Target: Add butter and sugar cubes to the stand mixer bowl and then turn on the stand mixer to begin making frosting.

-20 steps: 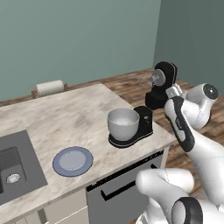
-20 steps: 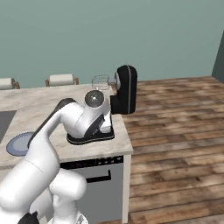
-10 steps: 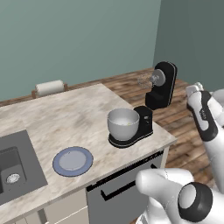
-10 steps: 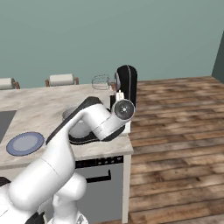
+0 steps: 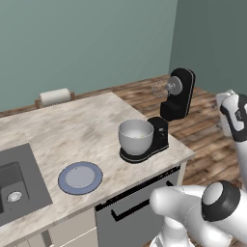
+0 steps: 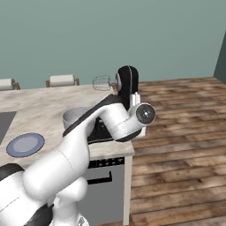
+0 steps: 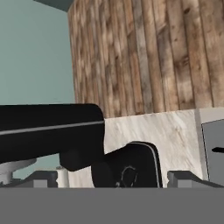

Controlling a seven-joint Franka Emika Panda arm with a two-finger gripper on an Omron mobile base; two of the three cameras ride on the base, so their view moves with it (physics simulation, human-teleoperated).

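Note:
The glossy black stand mixer (image 5: 174, 94) stands at the counter's right end with its head tilted up and its wire whisk (image 5: 161, 89) in the air. Its silvery bowl (image 5: 136, 136) sits on the black base, with a small yellowish bit, likely the butter (image 5: 140, 136), inside. The sugar cubes are hidden. My arm (image 5: 234, 116) reaches around the mixer's right side. In the hand view my gripper (image 7: 114, 179) is open and holds nothing; it looks at the mixer's column (image 7: 133, 168) from close by, under the raised head (image 7: 48, 127).
A round blue-grey plate (image 5: 80, 177) lies near the counter's front edge, and a dark sink (image 5: 14, 188) is at the left. Chair backs (image 5: 54, 96) stand behind the counter. Wooden floor (image 6: 185, 132) lies right of the counter's end.
My arm has swung to the right, from in front of the mixer out past its right side. Mixer, bowl and plate have not moved.

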